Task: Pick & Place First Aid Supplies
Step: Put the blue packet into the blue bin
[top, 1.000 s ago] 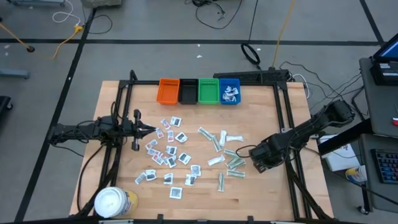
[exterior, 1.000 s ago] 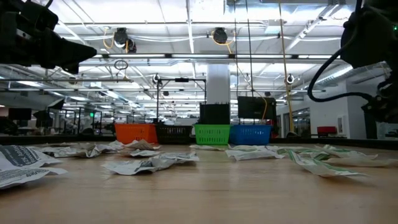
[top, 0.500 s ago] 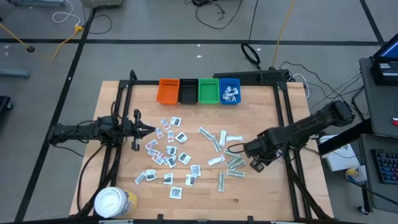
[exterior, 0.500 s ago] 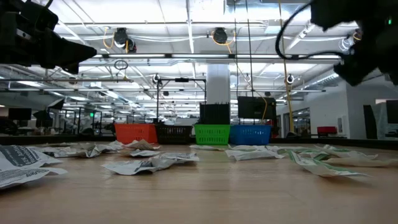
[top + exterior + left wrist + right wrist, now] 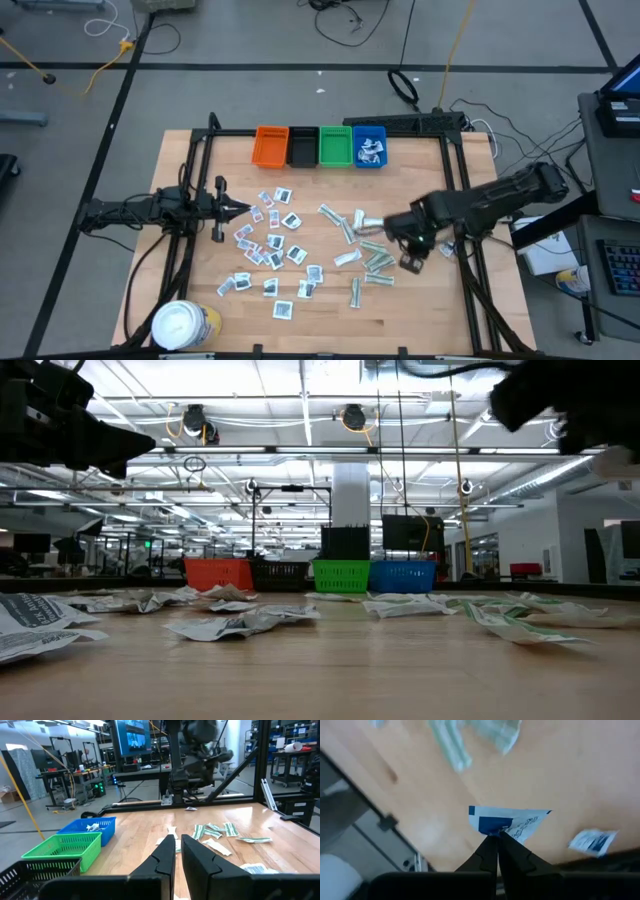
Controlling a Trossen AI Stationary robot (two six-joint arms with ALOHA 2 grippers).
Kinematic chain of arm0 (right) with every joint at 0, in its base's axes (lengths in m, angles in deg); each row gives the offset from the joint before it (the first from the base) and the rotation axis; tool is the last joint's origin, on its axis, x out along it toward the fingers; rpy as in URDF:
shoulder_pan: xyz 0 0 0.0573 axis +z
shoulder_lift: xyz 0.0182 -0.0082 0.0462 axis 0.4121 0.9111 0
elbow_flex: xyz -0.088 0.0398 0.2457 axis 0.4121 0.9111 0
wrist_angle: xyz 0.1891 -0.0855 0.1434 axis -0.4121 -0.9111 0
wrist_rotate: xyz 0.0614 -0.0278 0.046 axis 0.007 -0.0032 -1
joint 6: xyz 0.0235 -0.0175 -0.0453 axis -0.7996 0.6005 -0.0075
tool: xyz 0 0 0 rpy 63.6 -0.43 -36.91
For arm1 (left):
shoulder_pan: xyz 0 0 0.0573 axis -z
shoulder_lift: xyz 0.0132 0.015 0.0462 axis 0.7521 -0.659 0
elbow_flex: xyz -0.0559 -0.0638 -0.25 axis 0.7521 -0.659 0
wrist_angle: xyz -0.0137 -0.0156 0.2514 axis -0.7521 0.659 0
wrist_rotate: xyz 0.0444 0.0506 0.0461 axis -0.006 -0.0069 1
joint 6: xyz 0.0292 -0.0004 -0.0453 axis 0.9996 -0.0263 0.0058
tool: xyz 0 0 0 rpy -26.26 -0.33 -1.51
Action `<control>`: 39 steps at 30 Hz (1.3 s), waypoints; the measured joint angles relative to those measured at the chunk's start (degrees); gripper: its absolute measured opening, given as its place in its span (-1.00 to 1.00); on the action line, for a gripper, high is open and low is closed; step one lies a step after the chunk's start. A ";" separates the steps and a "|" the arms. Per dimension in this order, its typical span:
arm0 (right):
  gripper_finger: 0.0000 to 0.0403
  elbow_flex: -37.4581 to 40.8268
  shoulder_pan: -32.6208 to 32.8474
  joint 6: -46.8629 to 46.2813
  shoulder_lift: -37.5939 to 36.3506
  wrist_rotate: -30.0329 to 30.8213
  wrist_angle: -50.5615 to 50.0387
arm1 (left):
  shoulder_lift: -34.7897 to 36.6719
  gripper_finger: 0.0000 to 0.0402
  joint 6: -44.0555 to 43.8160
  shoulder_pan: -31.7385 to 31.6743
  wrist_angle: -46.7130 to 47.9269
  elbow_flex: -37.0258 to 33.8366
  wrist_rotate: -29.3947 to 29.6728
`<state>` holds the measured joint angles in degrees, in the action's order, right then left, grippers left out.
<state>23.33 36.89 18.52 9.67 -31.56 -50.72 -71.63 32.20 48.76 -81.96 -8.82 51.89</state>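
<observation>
The first aid supplies lie loose on the wooden table: white sachets (image 5: 270, 245) left of the middle and pale green strip wrappers (image 5: 368, 257) to the right. My right gripper (image 5: 408, 243) hangs above the green strips, pointing steeply down, shut on a white sachet with blue print (image 5: 509, 821). My left gripper (image 5: 236, 209) waits level at the table's left side, its fingers (image 5: 167, 852) nearly together with nothing between them. My right gripper pinches the blue-printed sachet by its edge (image 5: 493, 831) between the tips of its two fingers. The fingers come from above, slanting down. The sachet is lifted clear of the table and sticks out past the fingertips, spread flat.
Orange (image 5: 270, 146), black (image 5: 302, 147), green (image 5: 334, 146) and blue (image 5: 369, 148) bins stand in a row at the far edge; the blue one holds some packets. A white-lidded yellow tub (image 5: 183, 325) stands at the near left corner. Another blue-printed sachet (image 5: 592, 841) lies by the right frame rail.
My right gripper has risen well above the table and drifted a little toward the far edge, its wrist rolling as it went. In the low view it has climbed out toward the picture's top. The loose packets lie as before.
</observation>
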 joint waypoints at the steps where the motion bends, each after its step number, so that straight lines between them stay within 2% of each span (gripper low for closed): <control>1: -1.00 -0.96 -1.63 1.58 0.67 1.08 -0.69 | 0.00 -0.81 0.00 0.00 0.00 0.01 0.02; 10: -1.00 -10.86 -23.34 17.80 6.67 6.90 -8.42 | 0.01 -0.81 0.00 0.00 0.00 0.01 0.00; 17: -1.00 -13.18 -40.68 21.01 8.45 9.21 -10.24 | -0.01 -0.81 0.00 0.00 0.00 0.01 0.02; 21: -1.00 -13.14 -47.87 20.57 8.94 11.56 -11.71 | 0.01 -0.81 -0.01 -0.01 0.00 0.00 0.02; 25: -1.00 -13.20 -51.28 22.72 10.02 11.48 -12.01 | -0.01 -0.81 0.00 0.00 0.00 0.00 0.02; 28: -1.00 -16.67 -52.62 24.86 13.22 11.48 -11.59 | -0.01 -0.81 0.00 0.00 0.00 0.00 0.02; 39: -1.00 -42.24 -56.83 33.68 33.34 11.37 -13.50 | 0.00 -0.81 -0.02 -0.01 0.00 0.00 0.00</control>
<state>-18.91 -19.94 52.20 43.01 -20.19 -64.22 -71.63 32.18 48.75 -81.96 -8.83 51.89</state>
